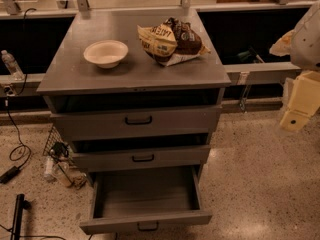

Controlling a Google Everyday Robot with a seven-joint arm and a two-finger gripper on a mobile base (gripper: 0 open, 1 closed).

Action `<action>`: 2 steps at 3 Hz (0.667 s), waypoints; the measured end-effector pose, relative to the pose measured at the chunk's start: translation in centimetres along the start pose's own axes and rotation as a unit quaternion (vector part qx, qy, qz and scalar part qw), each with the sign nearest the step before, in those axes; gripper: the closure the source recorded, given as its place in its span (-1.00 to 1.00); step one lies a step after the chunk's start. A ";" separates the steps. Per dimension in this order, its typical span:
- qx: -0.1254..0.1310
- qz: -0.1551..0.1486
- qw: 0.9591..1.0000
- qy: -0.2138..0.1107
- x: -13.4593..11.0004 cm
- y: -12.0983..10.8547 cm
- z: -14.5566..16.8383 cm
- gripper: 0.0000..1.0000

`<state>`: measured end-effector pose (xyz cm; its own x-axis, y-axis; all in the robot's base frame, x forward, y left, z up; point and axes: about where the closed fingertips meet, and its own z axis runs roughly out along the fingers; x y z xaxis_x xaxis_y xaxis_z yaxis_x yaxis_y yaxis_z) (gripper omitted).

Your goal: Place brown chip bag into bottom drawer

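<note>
The brown chip bag point(172, 41) lies crumpled on the back right of the grey cabinet top point(135, 71), with cream-yellow panels and lettering facing up. The bottom drawer point(115, 225) is pulled far out at the foot of the cabinet, and nothing shows on its grey floor. My gripper point(298, 104) hangs at the right edge of the view, off the cabinet's right side, above the level of the top and well apart from the bag. It holds nothing that I can see.
A white bowl point(105, 52) sits on the top, left of the bag. The two shallower drawers point(137, 120) stand slightly out. Cables point(15, 149), a water bottle point(7, 63) and clutter point(60, 161) lie at the left. Speckled floor lies to the right.
</note>
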<state>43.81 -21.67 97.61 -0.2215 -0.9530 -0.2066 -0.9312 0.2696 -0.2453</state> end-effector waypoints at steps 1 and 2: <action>0.001 0.000 1.000 -0.006 -0.3 -0.3 0.2 -1.00; 0.008 0.003 0.998 -0.061 -3.0 -3.0 1.8 -1.00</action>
<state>47.80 -19.38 97.21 -0.1889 -0.9281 -0.3209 -0.9248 0.2781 -0.2597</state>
